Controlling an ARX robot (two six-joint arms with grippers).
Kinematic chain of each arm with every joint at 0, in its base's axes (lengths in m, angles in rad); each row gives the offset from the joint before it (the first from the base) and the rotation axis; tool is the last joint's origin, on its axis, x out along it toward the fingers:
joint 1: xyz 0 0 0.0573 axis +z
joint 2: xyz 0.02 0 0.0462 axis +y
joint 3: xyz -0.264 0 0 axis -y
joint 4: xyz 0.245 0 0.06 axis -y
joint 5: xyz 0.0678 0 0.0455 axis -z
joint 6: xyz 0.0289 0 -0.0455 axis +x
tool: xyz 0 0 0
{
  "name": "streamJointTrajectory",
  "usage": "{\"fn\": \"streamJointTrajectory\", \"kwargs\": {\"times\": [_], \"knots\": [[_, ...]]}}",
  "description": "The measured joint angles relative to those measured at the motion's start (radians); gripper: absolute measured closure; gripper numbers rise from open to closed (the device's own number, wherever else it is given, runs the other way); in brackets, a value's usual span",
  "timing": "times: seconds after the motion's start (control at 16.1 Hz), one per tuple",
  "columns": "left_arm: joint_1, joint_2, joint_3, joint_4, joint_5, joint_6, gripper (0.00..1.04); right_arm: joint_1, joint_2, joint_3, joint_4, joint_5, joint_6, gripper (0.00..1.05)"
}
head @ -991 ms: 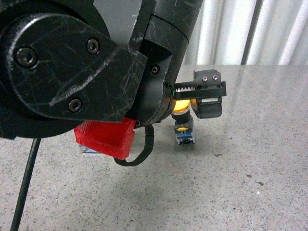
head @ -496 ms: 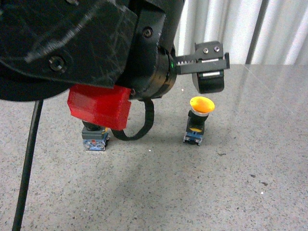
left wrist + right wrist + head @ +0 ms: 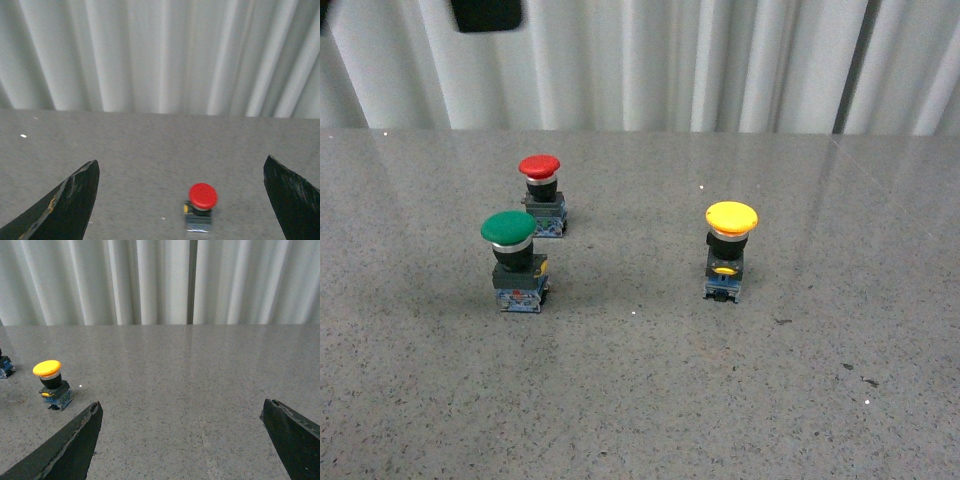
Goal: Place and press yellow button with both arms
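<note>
The yellow button [image 3: 730, 250] stood upright on the counter [image 3: 720, 400], a little to my right of the middle, its cap on top and its blue-grey base flat on the stone. Bare counter lay on every side of it. The green button [image 3: 516, 262] and the red button [image 3: 541, 194] stood well apart from it on my left, the red one just behind the green one, both upright.

My left jaws were spread wide and held nothing. In the left wrist view only their two dark tips showed at the lower corners, and the red button [image 3: 201, 206] sat on the counter between them and beyond them, touched by neither.

My right jaws were likewise wide apart and empty. In the right wrist view the yellow button [image 3: 52, 385] stood ahead of one tip and off to its outer side, apart from it. A scrap of another button's blue base [image 3: 4, 365] showed at the frame's edge; I could not tell which button it was.

A black part [image 3: 487, 14] hung at the top edge of the front view, too cut off to name.

The counter was grey speckled stone with a dull sheen and a few small dark flecks [image 3: 782, 321] near the yellow button. Its far edge ran straight across, and behind it hung a white pleated curtain [image 3: 720, 60] with one dark seam [image 3: 192, 280].
</note>
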Motion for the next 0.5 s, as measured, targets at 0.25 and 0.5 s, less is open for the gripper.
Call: {"fn": "streamJointTrajectory", "kwargs": {"times": [0.25,0.5], "knots": [[0.168,-0.426,-0.316,-0.031,0.159,0.020,0.54,0.000,0.000,0.000,0.001,0.000,0.000,0.06],[0.245,-0.536,-0.479,-0.026,0.254,0.020,0.96,0.000,0.000,0.000,0.000,0.000,0.000,0.06]]}}
